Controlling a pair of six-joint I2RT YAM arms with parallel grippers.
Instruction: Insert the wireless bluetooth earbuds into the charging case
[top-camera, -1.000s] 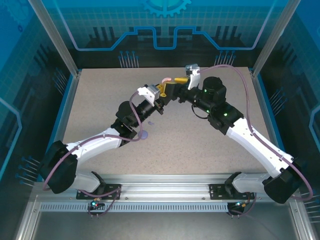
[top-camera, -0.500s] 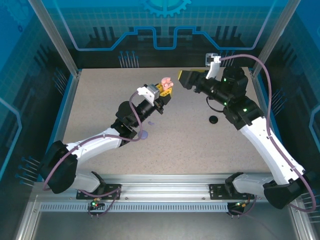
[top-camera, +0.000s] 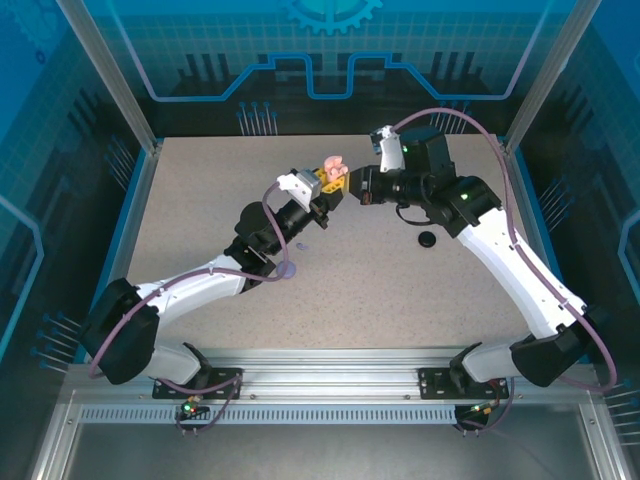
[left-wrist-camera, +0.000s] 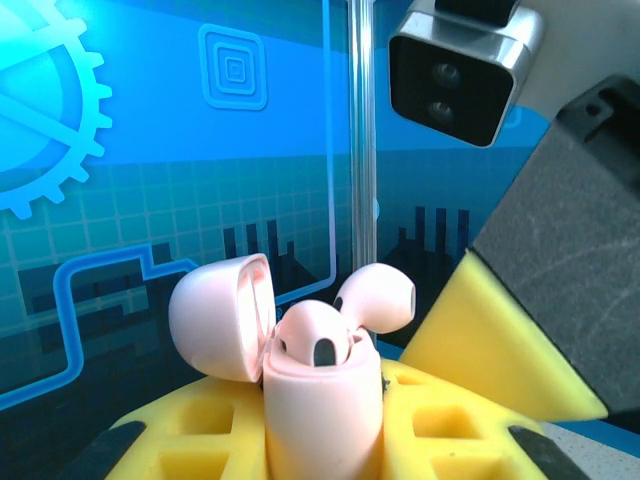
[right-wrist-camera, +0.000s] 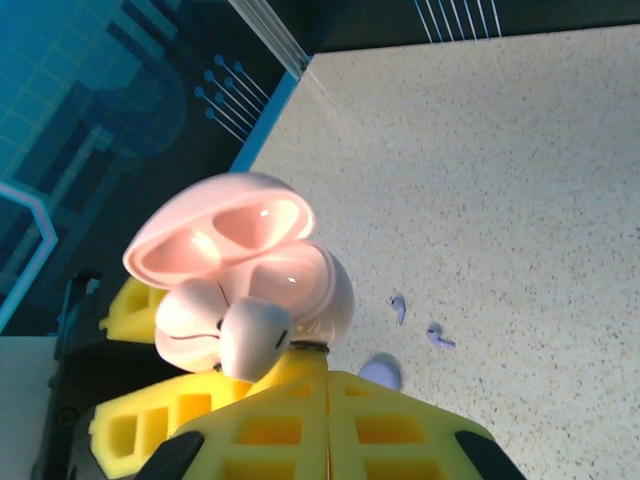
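- Left pincer (top-camera: 328, 180): clenching on the pink case (left-wrist-camera: 322, 410) and holding it above the tabletop (top-camera: 200, 200), lid hanging open.
- Pink earbud (left-wrist-camera: 315, 340): sitting in its well.
- Second pink earbud (left-wrist-camera: 378, 297): sticking up, half in.
- Right pincer (right-wrist-camera: 328, 380): clenched shut, tips hovering just beside the second pink earbud.
- Lilac earbuds (right-wrist-camera: 398, 308): lying on the tabletop.

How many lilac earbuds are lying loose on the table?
2. The lilac earbuds lie on the table, in the right wrist view: one left of the other, apart, beside the round lilac case. Others may be hidden under the arms.
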